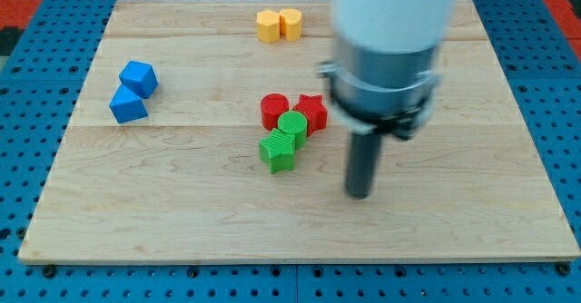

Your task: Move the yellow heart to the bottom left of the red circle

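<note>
The yellow heart [290,22] sits near the view's top centre, touching a yellow hexagon [268,26] on its left. The red circle [273,111] stands in the middle of the board, in a tight cluster with a red star [311,112] to its right, a green circle [292,128] below it and a green star [278,151] lower still. My tip [359,194] is on the board to the lower right of this cluster, far below the yellow heart and touching no block.
Two blue blocks, a cube [138,77] and a wedge-like one [127,105], sit touching at the view's left. The wooden board [182,203] lies on a blue pegboard. The arm's white and grey body [390,40] hides part of the board's upper right.
</note>
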